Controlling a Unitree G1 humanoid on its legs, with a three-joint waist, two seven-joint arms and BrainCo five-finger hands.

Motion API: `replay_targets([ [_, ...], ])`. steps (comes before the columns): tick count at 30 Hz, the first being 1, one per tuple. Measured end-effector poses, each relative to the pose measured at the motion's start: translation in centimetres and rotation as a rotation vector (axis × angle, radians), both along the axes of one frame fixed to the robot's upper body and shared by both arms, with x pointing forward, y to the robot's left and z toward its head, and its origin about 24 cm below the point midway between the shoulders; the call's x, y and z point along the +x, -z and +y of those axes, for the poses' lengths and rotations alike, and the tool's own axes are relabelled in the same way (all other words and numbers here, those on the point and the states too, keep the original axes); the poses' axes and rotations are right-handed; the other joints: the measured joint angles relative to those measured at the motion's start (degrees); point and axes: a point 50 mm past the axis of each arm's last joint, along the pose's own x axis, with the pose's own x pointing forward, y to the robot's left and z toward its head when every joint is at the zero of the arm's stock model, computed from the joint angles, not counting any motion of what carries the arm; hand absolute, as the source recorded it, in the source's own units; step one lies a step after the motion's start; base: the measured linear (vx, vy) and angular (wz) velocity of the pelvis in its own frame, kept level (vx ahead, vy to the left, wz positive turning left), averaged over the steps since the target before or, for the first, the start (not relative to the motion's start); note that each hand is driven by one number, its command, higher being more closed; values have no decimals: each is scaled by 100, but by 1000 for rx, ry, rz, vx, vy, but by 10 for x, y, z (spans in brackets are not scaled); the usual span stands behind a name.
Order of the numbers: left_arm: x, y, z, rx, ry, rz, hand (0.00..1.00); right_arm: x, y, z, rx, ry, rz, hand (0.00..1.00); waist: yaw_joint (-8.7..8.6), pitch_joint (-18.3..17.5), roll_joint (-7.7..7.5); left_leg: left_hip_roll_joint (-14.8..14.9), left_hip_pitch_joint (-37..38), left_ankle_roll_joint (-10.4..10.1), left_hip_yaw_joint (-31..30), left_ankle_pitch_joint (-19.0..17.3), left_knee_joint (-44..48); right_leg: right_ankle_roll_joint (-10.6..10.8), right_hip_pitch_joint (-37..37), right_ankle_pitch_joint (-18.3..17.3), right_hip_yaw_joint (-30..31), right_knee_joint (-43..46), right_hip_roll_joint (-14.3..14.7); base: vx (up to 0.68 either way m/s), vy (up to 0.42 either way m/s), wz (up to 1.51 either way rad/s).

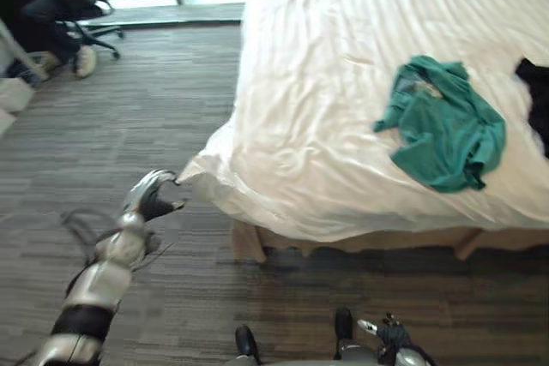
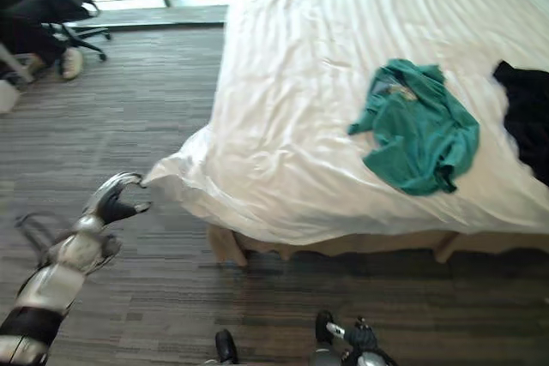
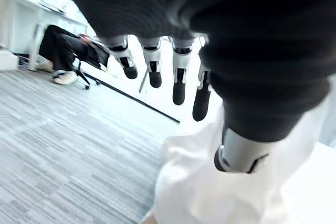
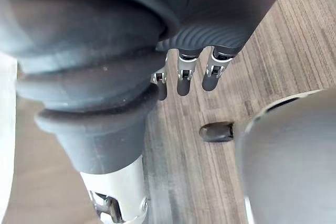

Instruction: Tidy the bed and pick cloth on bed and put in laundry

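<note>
Left hand (image 1: 147,201) at the near-left corner of the bed (image 1: 326,66): the tidying step, with the clothes not yet picked up.

The left hand's fingers (image 3: 154,69) hang loosely curved and released beside the drooping corner of the white sheet (image 1: 196,174). They grasp nothing, and whether a fingertip touches the fabric is hard to tell. The right hand (image 4: 185,80) is low over the floor (image 1: 129,109), fingers relaxed and empty. The teal garment (image 1: 446,126) lies crumpled toward the bed's near-right part, and a black garment (image 1: 536,96) lies just beside it at the right edge. Judging by this, the next move calls for reaching over the bed with the right hand toward the teal garment.
</note>
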Motion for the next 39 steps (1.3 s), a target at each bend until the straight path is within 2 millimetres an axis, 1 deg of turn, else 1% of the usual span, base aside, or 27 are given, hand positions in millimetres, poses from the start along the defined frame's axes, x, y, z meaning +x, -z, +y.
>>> replay_targets([
  [1, -17, 18, 16, -27, -101, 58, 0, -2, 1, 0, 12, -2, 7, 0, 30, -44, -11, -51, 81, 9, -65, -3, 8, 22, 126, -25, -78, -3, -35, 155, 17, 29],
  [2, -25, 27, 24, -41, -153, 89, 0, -2, 1, -1, 16, 1, 7, 0, 27, -44, -15, -63, 109, 13, -101, -2, 19, 38, 192, -39, -118, -10, -49, 69, 18, 31],
  [4, -58, 60, 47, -97, -344, 203, 0, 8, -2, -3, 26, 14, -23, 0, 24, -84, -89, -101, 154, 24, -133, -6, 28, 46, 275, -43, -154, -36, -88, 32, 8, 13],
  [5, -65, 66, 49, -112, -375, 227, 0, 9, -2, -4, 28, 16, -26, 0, 25, -101, -116, -103, 162, 25, -133, -6, 28, 46, 285, -43, -155, -40, -89, 0, 0, 0],
  [6, -80, 78, 50, -148, -426, 262, 0, 8, -2, -4, 34, 32, -28, 0, 24, -118, -163, -102, 213, 24, -135, -6, 29, 46, 349, -42, -160, -69, -85, 0, 0, 0],
  [9, -113, 112, 34, -312, -539, 329, 0, 0, -1, -11, 33, 86, -20, 0, -8, -138, -172, -100, 366, 30, -129, -45, 28, 61, 499, -75, -182, -108, -77, 0, 0, 0],
  [10, -121, 122, 25, -374, -572, 344, 0, -1, -2, -13, 31, 96, -19, 100, -25, -151, -197, -98, 401, 30, -128, -50, 27, 50, 535, -89, -187, -108, -75, 0, 0, 0],
  [12, -138, 143, 0, -526, -626, 369, 0, -9, -2, -20, 31, 137, -15, 100, -27, -137, -169, -95, 481, 4, -115, -120, 26, 40, 599, -122, -179, -104, -72, -3, -2, -2],
  [14, -152, 156, -24, -642, -666, 385, 0, -10, -6, -29, 27, 178, -45, 100, -27, -144, -182, -96, 517, 9, -105, -147, 22, 55, 617, -148, -156, -101, -70, -10, -7, -7],
  [16, -164, 164, -42, -735, -702, 391, 0, -4, -16, -42, -1, 201, -116, 100, -44, -151, -192, -96, 528, 0, -79, -159, 9, 71, 605, -159, -124, -95, -69, -12, -8, -8],
  [18, -169, 162, -65, -813, -666, 374, 0, 20, -47, -65, -88, 176, -286, 100, -48, -128, -148, -99, 520, -15, -69, -173, -5, 74, 585, -161, -101, -85, -71, -16, -8, -7],
  [19, -169, 160, -71, -829, -640, 366, 0, 29, -58, -70, -113, 164, -339, 100, -49, -122, -154, -98, 511, -15, -70, -173, -6, 75, 585, -162, -100, -84, -70, 0, 0, 0],
  [20, -167, 157, -81, -846, -597, 357, 0, 44, -77, -80, -167, 144, -430, 100, -39, -108, -178, -83, 495, -17, -73, -174, -7, 76, 577, -162, -94, -79, -70, 0, 0, 0],
  [21, -163, 154, -95, -873, -532, 349, 0, 68, -110, -103, -271, 106, -560, 100, -38, -121, -151, -102, 528, -16, -90, -174, -6, 87, 580, -171, -105, -74, -76, 11, -13, 4],
  [22, -161, 153, -99, -884, -514, 346, 0, 76, -119, -109, -302, 112, -602, 100, -26, -116, -141, -105, 528, -14, -116, -172, -6, 95, 586, -178, -117, -71, -77, 25, -12, 11],
  [23, -161, 154, -107, -901, -487, 359, 0, 91, -137, -119, -331, 132, -684, 100, -23, -111, -136, -101, 519, -11, -156, -170, -6, 98, 594, -200, -154, -57, -75, 12, -8, 8],
  [24, -165, 156, -115, -920, -459, 395, 0, 110, -153, -111, -328, 111, -778, 100, -32, -110, -134, -88, 516, -14, -181, -167, -7, 98, 586, -215, -158, -42, -65, 18, -17, 3],
  [26, -172, 158, -127, -943, -427, 438, 0, 124, -174, -83, -303, 41, -906, 100, -45, -95, -115, -72, 520, -28, -178, -158, -2, 105, 569, -247, -160, 1, -47, 26, -10, 0],
  [27, -176, 156, -135, -966, -405, 451, 0, 132, -187, -57, -280, -31, -999, 100, -42, -93, -120, -75, 516, -24, -205, -153, 10, 117, 577, -257, -181, 1, -49, 65, -15, 14],
  [28, -178, 156, -141, -980, -372, 466, 0, 140, -195, -35, -249, -100, -1058, 100, -19, -82, -140, -92, 487, 1, -280, -137, 24, 117, 595, -249, -244, 5, -71, 65, -11, 23],
  [30, -180, 156, -145, -988, -347, 485, 0, 154, -203, -16, -221, -159, -1110, 100, -2, -54, -179, -113, 417, 9, -423, -129, 31, 113, 614, -245, -310, 13, -95, 49, 0, 34],
  [32, -187, 159, -148, -992, -319, 526, 0, 176, -225, 4, -187, -220, -1203, 100, 143, 46, -215, -131, 371, 26, -535, -115, 34, 115, 640, -246, -414, 14, -113, 27, -3, 33],
  [35, -188, 159, -141, -971, -293, 531, 0, 212, -263, 30, -137, -302, -1350, 100, 303, 389, -342, -160, 247, 82, -797, -68, 44, 119, 681, -250, -614, 15, -138, -6, -4, 35],
  [36, -182, 159, -141, -978, -273, 525, 0, 223, -281, 44, -95, -331, -1418, 100, 348, 567, -354, -175, 179, 95, -874, -58, 71, 118, 667, -248, -677, 17, -157, -19, 3, 33],
  [37, -176, 159, -140, -982, -261, 515, 0, 227, -290, 51, -75, -346, -1452, 100, 397, 660, -339, -183, 151, 98, -911, -48, 73, 119, 660, -245, -710, 23, -165, -38, 10, 24],
  [38, -164, 161, -137, -978, -213, 526, 0, 239, -313, 74, 7, -393, -1521, 100, 573, 895, -275, -193, 83, 119, -950, -10, 73, 118, 592, -242, -733, 76, -175, -34, 9, 14],
  [39, -161, 162, -132, -963, -229, 518, 0, 244, -321, 82, 35, -406, -1539, 100, 605, 970, -252, -192, 28, 121, -975, 17, 79, 117, 549, -241, -744, 100, -174, -34, 5, 13],
])
